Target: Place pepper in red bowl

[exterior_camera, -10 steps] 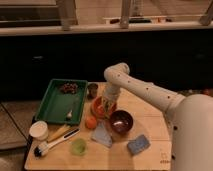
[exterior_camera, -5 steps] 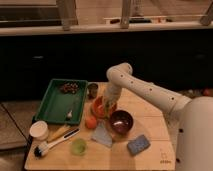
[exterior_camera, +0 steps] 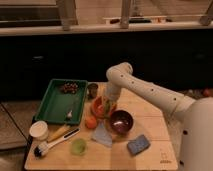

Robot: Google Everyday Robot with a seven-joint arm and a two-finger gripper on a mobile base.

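Table (exterior_camera: 150, 120): pale wooden top carrying all the items; it stands in front of a long dark counter.
Room: dim; a pale ledge runs along the top of the counter (exterior_camera: 60, 55), with light upright posts above it.
Arm (exterior_camera: 145, 90): white, reaching from the right side across the table and bending down at the elbow.
Gripper (exterior_camera: 107, 106): pointing down, directly over the red bowl; the jaws are wide open.
Red bowl (exterior_camera: 98, 109): near the table's middle, just right of the green tray and touching or just beside the maroon bowl.
Pepper (exterior_camera: 101, 108): a small green shape at the gripper's tip, inside the red bowl's outline; whether it is held or resting cannot be told.
Maroon bowl (exterior_camera: 121, 121): right of and in front of the red bowl.
Green tray (exterior_camera: 56, 102): left side; dark clustered items at its far end.
Orange fruit (exterior_camera: 90, 122): just in front of the red bowl.
Light-green cup (exterior_camera: 78, 146): near the front edge.
Blue sponge (exterior_camera: 138, 144): front right.
Brush (exterior_camera: 54, 143): front left, beside a white cup (exterior_camera: 39, 131).
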